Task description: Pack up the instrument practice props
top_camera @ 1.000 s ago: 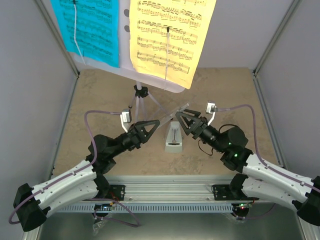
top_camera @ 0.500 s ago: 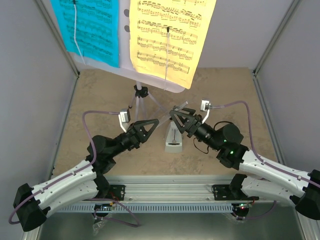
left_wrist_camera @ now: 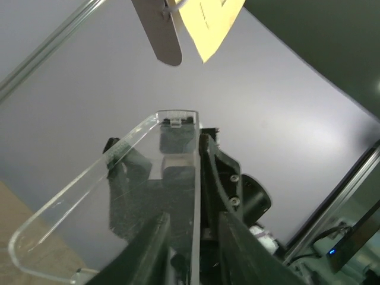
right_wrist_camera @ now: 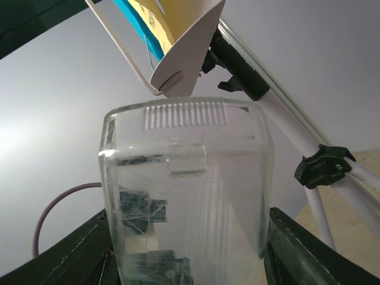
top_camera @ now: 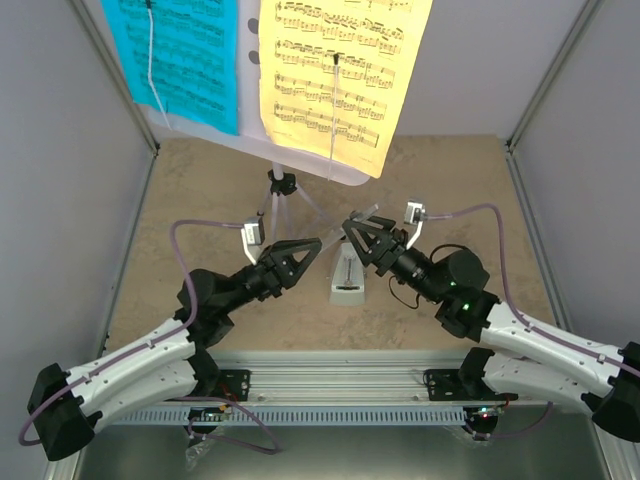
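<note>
A clear plastic cover [top_camera: 335,232] hangs between my two grippers, above the small grey pyramid metronome [top_camera: 347,282] on the table. My left gripper [top_camera: 312,243] is opening around one thin wall of the cover [left_wrist_camera: 148,178], seen edge-on between its narrow jaws [left_wrist_camera: 189,225]. My right gripper [top_camera: 352,225] spans the cover's full width [right_wrist_camera: 190,190], and its fingers [right_wrist_camera: 95,249] meet both sides. Behind stands the white music stand [top_camera: 283,183] on its tripod, carrying a cyan sheet [top_camera: 180,50] and a yellow sheet [top_camera: 340,70].
Grey walls with metal corner posts [top_camera: 130,170] close in the tan table [top_camera: 200,200] on three sides. The stand's tripod legs [right_wrist_camera: 279,119] spread just behind the grippers, and its white desk [right_wrist_camera: 190,53] overhangs them. An aluminium rail [top_camera: 330,370] runs along the near edge.
My right gripper has moved left and narrowed around the clear cover. The left gripper has opened slightly and still has the cover's wall between its jaws. The metronome has not moved.
</note>
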Available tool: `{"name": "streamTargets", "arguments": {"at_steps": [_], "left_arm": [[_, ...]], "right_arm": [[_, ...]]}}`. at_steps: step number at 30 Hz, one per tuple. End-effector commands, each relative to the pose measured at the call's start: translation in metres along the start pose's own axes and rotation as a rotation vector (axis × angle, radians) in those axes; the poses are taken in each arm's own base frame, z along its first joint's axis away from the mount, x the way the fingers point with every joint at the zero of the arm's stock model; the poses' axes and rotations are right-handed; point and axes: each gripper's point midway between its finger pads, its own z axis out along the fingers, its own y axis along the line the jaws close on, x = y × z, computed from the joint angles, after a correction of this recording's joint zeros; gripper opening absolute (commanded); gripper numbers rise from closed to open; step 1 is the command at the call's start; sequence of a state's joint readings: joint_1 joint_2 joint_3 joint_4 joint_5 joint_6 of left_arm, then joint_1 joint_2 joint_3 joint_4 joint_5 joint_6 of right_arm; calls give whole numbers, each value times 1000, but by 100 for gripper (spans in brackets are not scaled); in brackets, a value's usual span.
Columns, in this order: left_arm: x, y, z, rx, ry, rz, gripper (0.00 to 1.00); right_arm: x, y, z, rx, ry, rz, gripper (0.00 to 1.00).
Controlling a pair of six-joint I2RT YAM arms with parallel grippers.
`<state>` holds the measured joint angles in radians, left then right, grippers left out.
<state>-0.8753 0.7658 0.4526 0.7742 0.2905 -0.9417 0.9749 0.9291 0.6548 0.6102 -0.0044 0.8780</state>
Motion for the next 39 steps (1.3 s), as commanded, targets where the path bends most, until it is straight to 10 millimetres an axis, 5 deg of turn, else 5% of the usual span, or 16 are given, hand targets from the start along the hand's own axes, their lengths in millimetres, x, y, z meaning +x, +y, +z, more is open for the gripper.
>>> {"name": "streamTargets", "arguments": {"at_steps": [1,6,10,17,24,31,39], "left_arm": [[6,-2,3,12,36,-7,39],[15,32,-4,-129,39,-4,86],[33,67,-23,-253,50,-11,98],[90,125,-53,-388,182,-44,99],[140,172,-68,-498,323,-88,87],[165,206,-71,-584,390,-85,81],[192,224,-56,-578,454,-69,78]], "right_arm": [[-2,-10,-15,62,-21,-94,46],[-3,-22,-41,157,20,-238,46],[-1,-43,-65,300,92,-349,46],[11,-91,-120,524,155,-425,47],[25,-128,-156,663,177,-444,47],[26,-139,-171,701,149,-442,47],[33,-146,-173,715,172,-452,47]]}}
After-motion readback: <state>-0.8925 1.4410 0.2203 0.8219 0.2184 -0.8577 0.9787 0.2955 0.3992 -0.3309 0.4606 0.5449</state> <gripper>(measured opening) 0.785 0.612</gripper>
